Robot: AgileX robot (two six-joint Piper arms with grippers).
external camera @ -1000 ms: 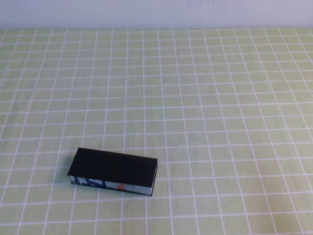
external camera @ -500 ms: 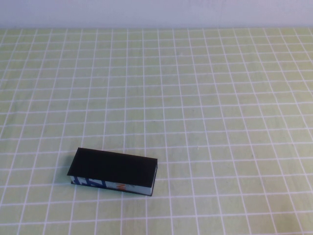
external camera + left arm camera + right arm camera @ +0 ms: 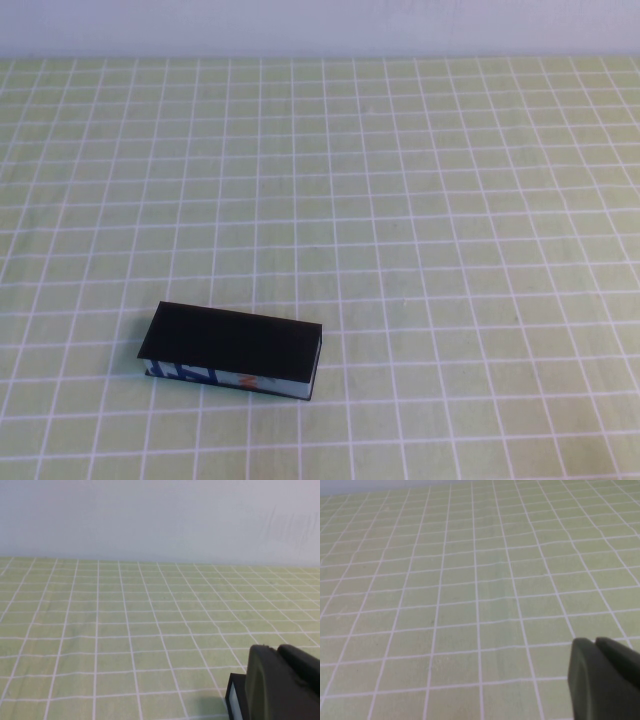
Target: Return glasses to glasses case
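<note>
Left hand [image 3: 280, 680], seemingly closed, beside closed glasses case [image 3: 230, 350]; right hand [image 3: 602, 680] apart.

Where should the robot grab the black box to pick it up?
Probably from above, squeezing the glasses case across its narrow width, near the middle of its long sides. It lies flat and shut on the table. The left gripper and right gripper show only in their wrist views.

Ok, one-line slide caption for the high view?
Closed glasses case lies alone on the green checked tablecloth; no glasses or grippers visible.
</note>
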